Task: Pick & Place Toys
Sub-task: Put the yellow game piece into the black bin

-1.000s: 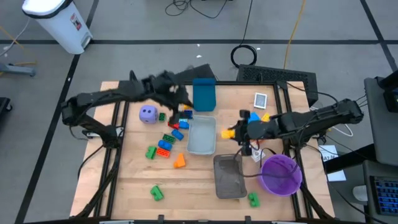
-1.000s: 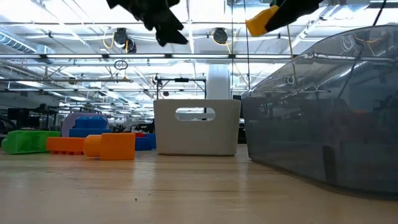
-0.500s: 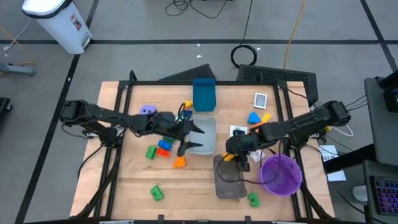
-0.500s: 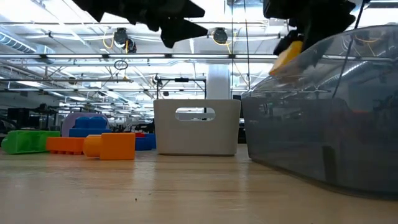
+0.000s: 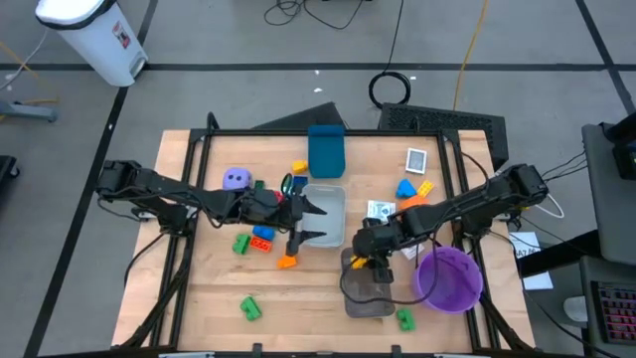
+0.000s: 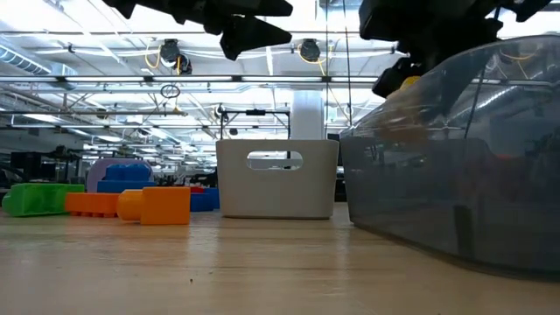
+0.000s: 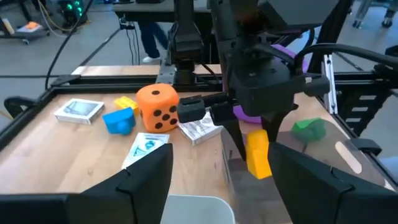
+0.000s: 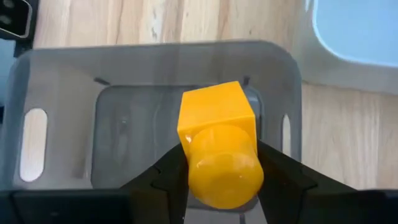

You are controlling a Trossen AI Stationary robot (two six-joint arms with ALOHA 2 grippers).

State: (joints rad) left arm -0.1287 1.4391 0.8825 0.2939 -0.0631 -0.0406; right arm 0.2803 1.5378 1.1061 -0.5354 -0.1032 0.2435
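Tabletop overhead hides what the wrist shows: right tool (image 8: 221, 163) clamps yellow brick (image 8: 219, 146).

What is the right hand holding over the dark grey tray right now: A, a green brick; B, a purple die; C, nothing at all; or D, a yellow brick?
D: in the right wrist view the right hand is clamped on a yellow brick directly above the dark grey tray, and the left wrist view shows the same yellow piece hanging from that hand.
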